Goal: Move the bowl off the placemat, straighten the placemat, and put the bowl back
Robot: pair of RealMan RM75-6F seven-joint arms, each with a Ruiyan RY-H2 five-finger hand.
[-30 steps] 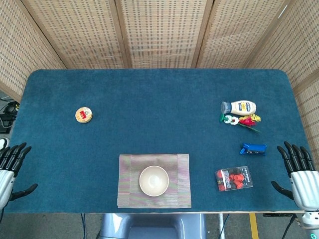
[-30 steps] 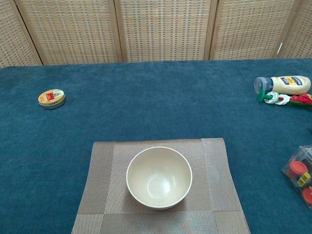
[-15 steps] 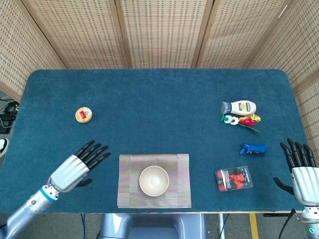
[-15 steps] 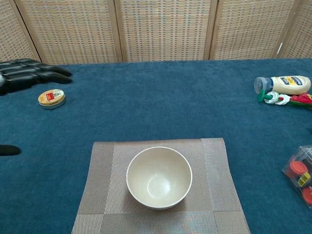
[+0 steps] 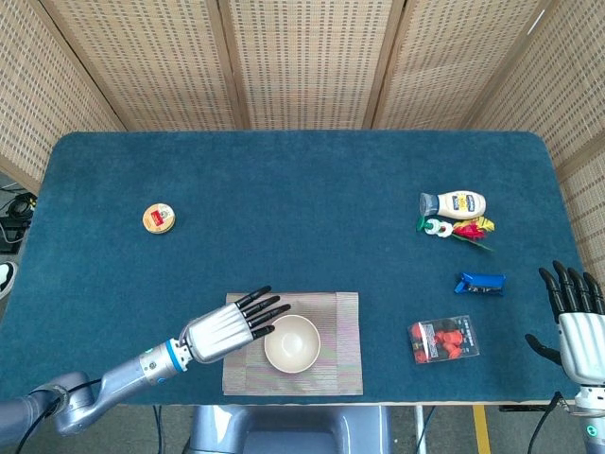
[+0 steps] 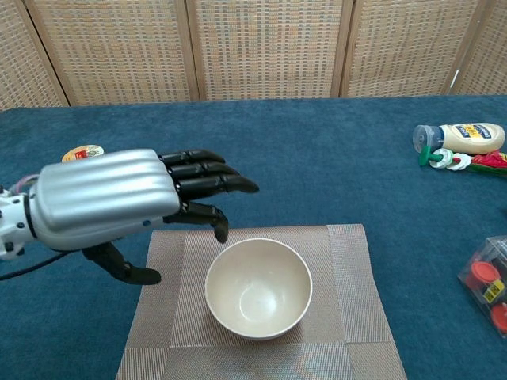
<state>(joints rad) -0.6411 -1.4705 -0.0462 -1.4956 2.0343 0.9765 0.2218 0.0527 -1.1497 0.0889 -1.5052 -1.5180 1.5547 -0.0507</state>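
Currently, the bowl [image 5: 291, 343] sat centred on the placemat [image 5: 346, 350], not yet lifted. The left hand [image 5: 225, 326] was held at the bowl's 9 o'clock, fingers spread and empty, apparently lined up for a rim grab. The right hand [image 5: 574, 322] was parked at the table's 4 o'clock edge, fingers spread, holding nothing.

Both hands empty, fingers apart

The left hand [image 5: 225, 326] reaches forward with fingers extended and thumb hanging below; the right hand [image 5: 574, 317] lies nearly level, fingers pointing forward.
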